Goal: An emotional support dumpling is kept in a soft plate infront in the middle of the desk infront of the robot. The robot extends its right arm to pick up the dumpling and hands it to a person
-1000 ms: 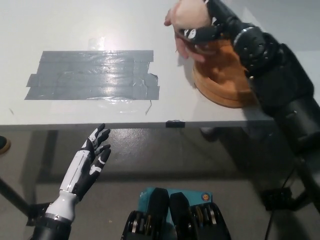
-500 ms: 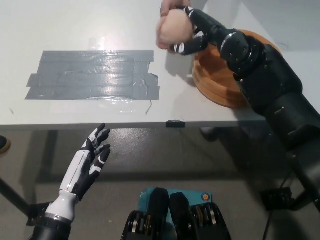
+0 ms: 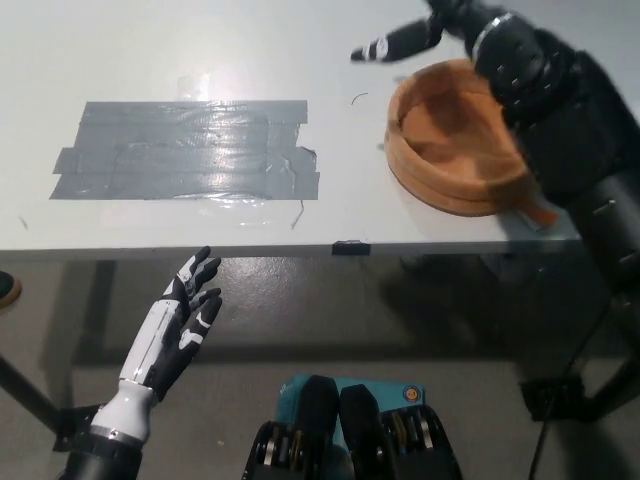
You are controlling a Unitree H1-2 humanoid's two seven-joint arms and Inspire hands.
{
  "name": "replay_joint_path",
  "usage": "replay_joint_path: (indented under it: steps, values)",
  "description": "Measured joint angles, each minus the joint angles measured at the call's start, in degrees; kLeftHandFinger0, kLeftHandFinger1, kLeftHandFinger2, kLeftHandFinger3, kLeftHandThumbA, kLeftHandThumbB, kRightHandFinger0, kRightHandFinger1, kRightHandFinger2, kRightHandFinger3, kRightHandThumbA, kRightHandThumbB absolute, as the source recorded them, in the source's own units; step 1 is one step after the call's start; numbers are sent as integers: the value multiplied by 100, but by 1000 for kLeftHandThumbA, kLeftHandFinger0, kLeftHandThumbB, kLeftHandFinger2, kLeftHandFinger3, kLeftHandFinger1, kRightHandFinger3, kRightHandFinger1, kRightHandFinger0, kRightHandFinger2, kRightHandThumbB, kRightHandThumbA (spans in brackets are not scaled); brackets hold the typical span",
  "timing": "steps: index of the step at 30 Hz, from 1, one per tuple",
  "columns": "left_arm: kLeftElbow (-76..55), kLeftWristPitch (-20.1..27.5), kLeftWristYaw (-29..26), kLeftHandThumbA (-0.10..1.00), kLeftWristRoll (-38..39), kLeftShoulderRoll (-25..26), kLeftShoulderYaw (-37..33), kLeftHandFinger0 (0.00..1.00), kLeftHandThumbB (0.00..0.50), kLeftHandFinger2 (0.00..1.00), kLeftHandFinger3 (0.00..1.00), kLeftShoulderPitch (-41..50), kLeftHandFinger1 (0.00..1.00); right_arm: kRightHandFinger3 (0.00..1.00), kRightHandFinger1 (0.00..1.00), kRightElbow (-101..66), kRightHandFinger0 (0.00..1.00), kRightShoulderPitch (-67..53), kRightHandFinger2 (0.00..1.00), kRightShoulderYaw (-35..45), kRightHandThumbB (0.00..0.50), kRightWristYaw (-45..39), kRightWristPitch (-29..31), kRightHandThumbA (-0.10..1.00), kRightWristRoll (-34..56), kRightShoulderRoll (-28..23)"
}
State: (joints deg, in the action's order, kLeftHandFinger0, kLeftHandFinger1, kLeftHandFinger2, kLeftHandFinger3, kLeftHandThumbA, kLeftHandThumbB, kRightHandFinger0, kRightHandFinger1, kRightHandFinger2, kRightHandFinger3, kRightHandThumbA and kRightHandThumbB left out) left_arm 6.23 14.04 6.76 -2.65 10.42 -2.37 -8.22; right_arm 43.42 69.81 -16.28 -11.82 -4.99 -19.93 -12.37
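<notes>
desk (image 3: 200, 60): grey tape patch left | soft plate (image 3: 455, 150): right, near edge, empty; dumpling not in view | step, judged: handover done or finishing, so draw the arm back high, clear of the plate rim | right hand (image 3: 415, 38): far side, fingers spread, holding nothing | left hand (image 3: 185, 315): resting low, near-left, fingers apart

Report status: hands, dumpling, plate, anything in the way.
Right hand open above the desk, holding nothing. Left hand open, resting below the desk edge. Dumpling not in view; plate empty. Grey tape patch off to the side, nothing obstructing.
</notes>
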Motion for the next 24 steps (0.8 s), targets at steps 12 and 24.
replay_joint_path:
  steps: [12,24]
  values:
    - [65,-7,-1,869,-12,-1,-3,977,267,1000,1000,-41,1000,1000,1000,-2573,1000,-1269,1000,362,406,-113,-263,1000,143,-183]
    - [207,-6,-2,910,-15,-1,-3,1000,382,1000,1000,-58,1000,1000,1000,-5135,1000,-3799,1000,425,363,-155,-518,1000,454,-128]
